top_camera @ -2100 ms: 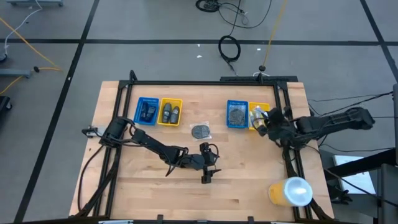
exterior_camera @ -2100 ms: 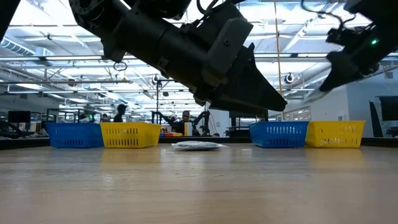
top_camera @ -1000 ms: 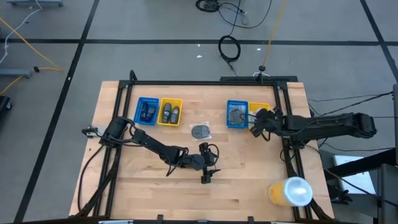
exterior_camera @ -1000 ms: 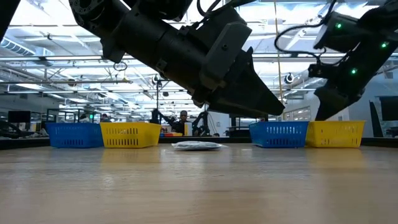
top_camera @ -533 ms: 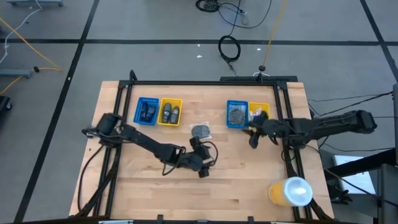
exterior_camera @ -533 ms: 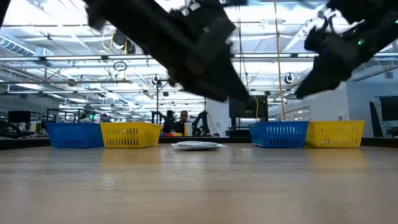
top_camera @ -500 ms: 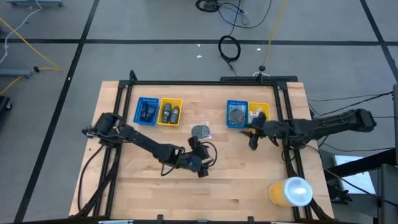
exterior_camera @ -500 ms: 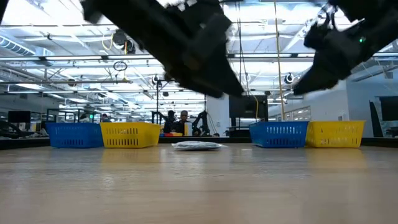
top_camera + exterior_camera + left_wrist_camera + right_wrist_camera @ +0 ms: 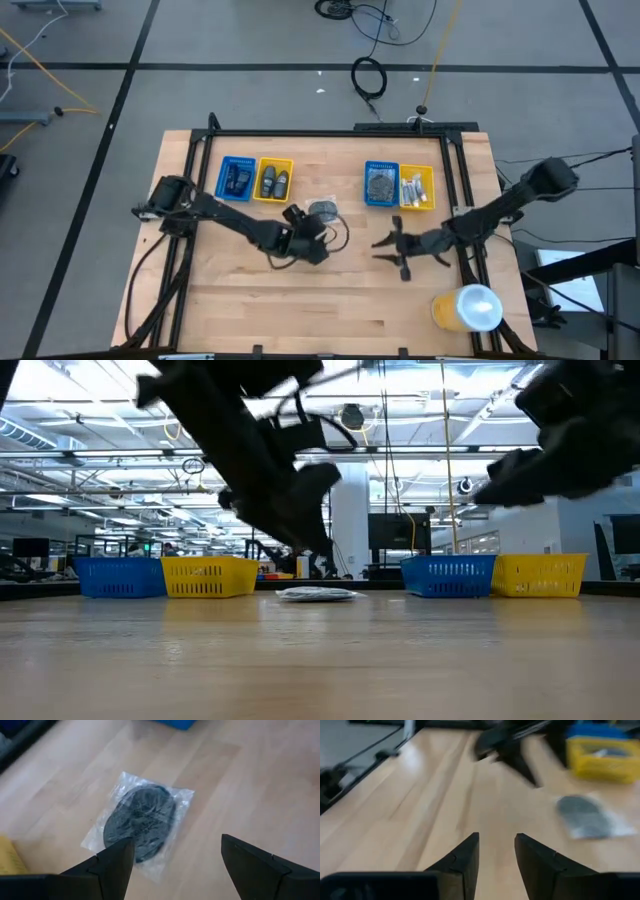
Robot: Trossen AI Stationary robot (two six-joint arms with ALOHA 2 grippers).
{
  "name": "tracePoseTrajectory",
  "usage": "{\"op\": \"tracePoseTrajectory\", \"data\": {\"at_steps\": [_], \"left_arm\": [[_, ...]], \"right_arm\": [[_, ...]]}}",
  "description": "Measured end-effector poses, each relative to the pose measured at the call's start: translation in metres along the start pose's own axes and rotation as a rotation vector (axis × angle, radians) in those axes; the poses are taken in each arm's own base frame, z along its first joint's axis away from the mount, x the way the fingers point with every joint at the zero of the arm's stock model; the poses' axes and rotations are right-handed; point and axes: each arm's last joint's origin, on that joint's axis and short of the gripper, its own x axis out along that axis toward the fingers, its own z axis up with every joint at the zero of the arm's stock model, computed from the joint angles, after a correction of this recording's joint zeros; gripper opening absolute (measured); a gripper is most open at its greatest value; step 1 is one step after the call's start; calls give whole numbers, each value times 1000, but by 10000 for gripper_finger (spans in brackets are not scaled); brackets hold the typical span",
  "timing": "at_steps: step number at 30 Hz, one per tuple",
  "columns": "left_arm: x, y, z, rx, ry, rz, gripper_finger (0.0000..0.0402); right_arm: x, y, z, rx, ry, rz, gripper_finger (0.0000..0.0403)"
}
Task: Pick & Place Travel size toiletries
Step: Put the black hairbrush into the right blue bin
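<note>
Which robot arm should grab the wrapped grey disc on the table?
Probably the left. The left gripper hangs open right beside the wrapped disc, while the empty right gripper sits farther off.

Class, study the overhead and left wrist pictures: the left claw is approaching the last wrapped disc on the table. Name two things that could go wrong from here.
1. The wrapped disc lies flat in loose clear film; the open left claw might pinch only the film, so the disc could slip out.
2. The right claw hovers over the table nearby, empty; if both arms head for the blue tray, they could collide.
</note>
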Motion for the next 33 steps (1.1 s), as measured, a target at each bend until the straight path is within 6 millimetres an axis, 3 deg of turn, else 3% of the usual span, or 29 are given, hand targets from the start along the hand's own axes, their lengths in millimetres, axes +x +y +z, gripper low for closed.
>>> {"op": "tracePoseTrajectory", "data": {"at_steps": [6, 12, 17, 24, 33], "left_arm": [[31, 27, 15, -3, 86, -83, 291], [54, 58, 32, -37, 89, -112, 291], [71, 76, 34, -134, 126, -131, 291], [90, 58, 21, -137, 146, -239, 291], [71, 12, 24, -121, 25, -559, 292]], "right_arm": [[15, 21, -23, -35, 36, 27, 116], [26, 22, -32, -56, 19, 11, 116], [27, 22, -33, -61, 17, 10, 116], [27, 22, -32, -57, 6, 11, 116], [27, 22, -33, -60, 12, 11, 116]]}}
